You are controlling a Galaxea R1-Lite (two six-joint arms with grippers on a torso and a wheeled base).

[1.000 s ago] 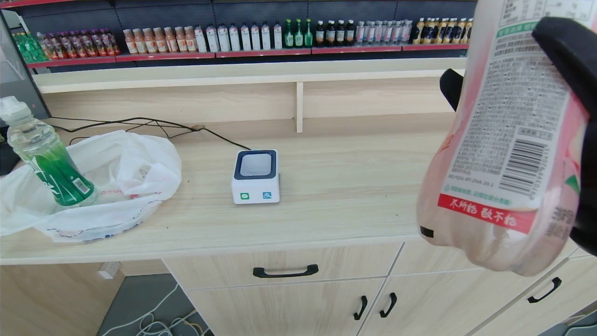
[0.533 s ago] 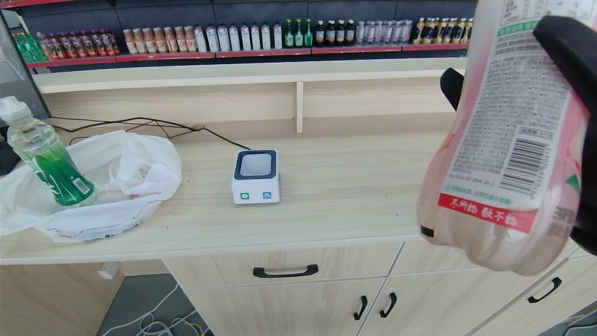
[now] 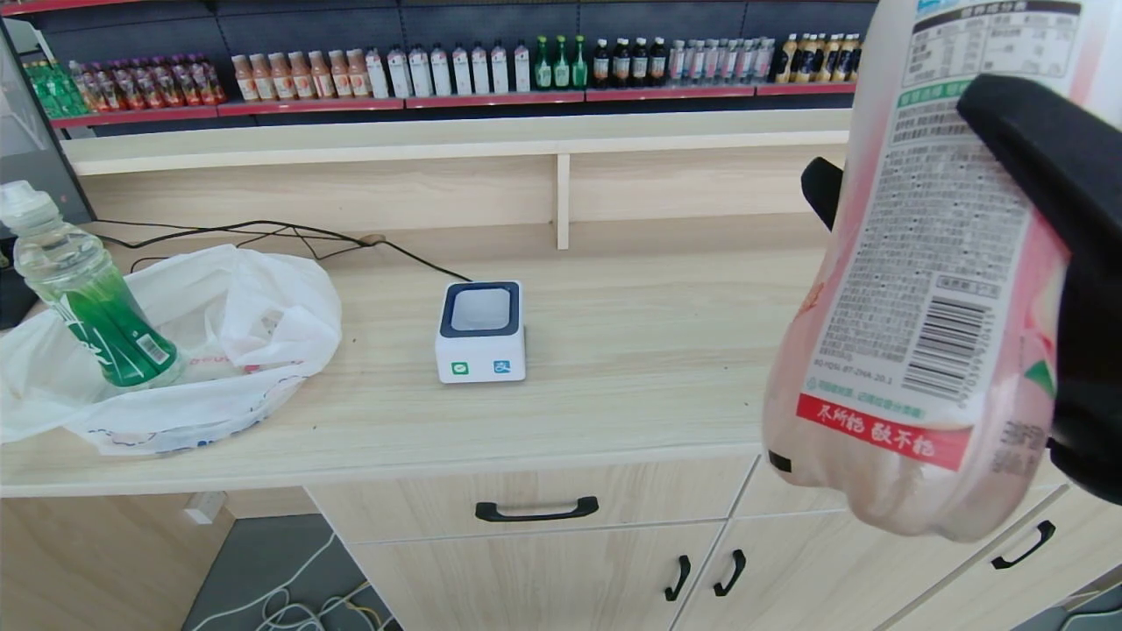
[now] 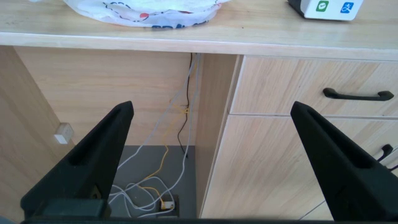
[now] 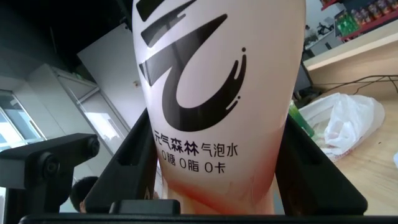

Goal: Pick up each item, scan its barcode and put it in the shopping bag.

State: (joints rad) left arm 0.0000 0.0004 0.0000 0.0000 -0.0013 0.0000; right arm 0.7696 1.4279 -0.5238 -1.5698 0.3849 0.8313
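The right gripper (image 3: 929, 175), fingers clamped on the tall pink translucent plastic drink bottle (image 3: 929, 289), had carried it slightly leftward and lower within the last half second. This brought it nearer the white cube-shaped barcode scanner (image 3: 481, 331) on the pale wooden counter (image 3: 657, 350). The bottle hung in the air, well apart from the scanner (its barcode (image 3: 933, 350) faced the head camera), so scanning was judged still pending. The left gripper (image 4: 211, 149) stood wide open and empty, low before the cabinet front. The white plastic shopping bag (image 3: 237, 350) already held a clear bottle with a green label (image 3: 88, 298).
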